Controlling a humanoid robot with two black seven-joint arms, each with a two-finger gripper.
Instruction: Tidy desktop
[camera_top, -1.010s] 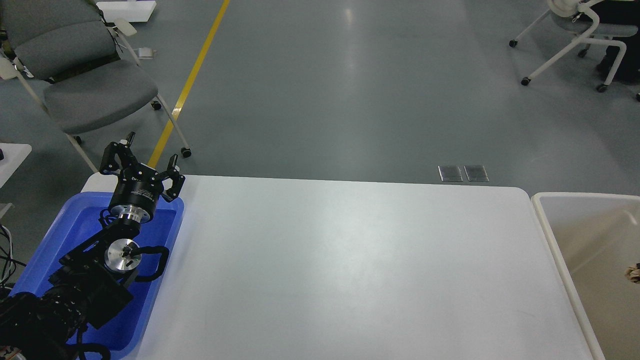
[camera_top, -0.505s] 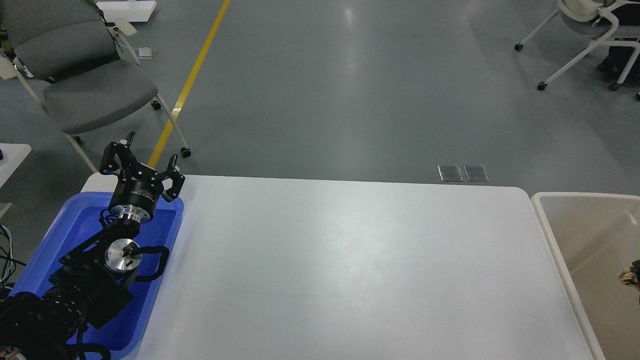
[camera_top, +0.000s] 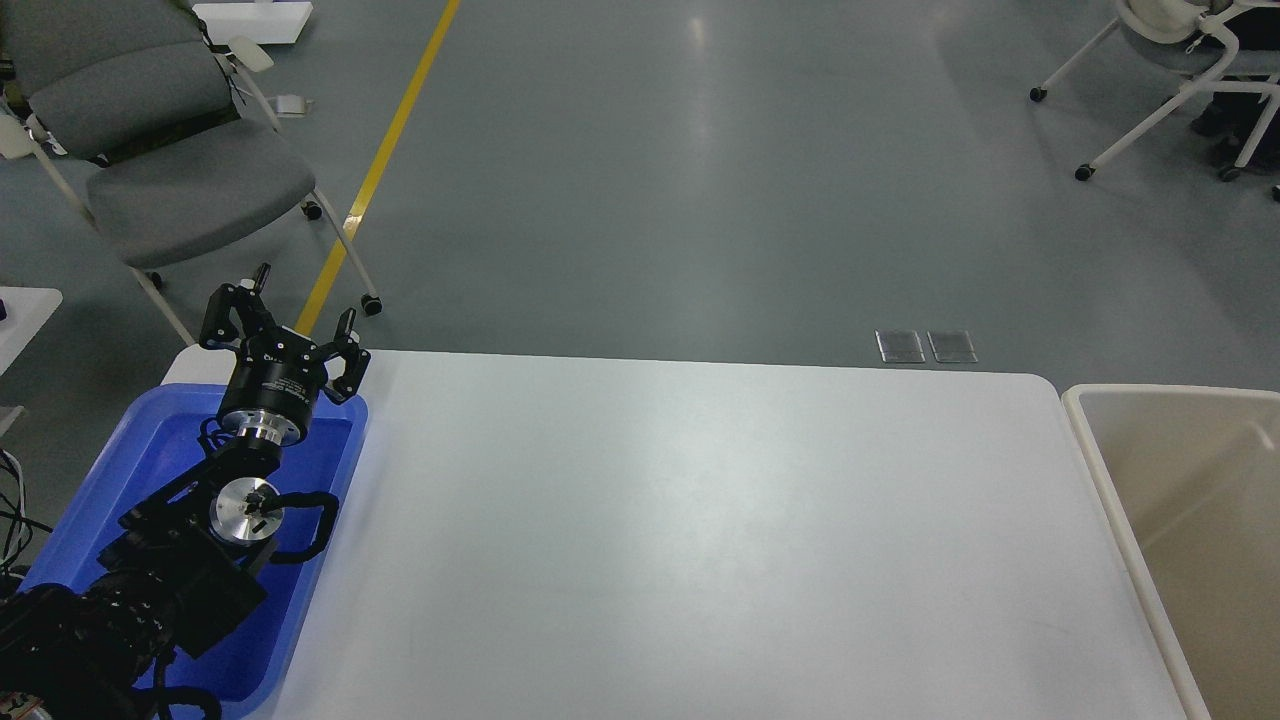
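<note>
Head view: the left claw (camera_top: 284, 320), fingers apart and empty, hangs over the blue tray (camera_top: 330, 460); the bare counter (camera_top: 700, 540) stretches rightward.

Left arm enters from the lower left corner, black links rising forward and slightly rightward; a silver joint disc faces the camera at mid-arm; a silver collar sits below the black cylindrical wrist; left tool (camera_top: 283, 318) is the arm's highest point, its two fingers (camera_top: 222, 317) spread wide apart, nothing between them; right arm and tool not visible.
</note>
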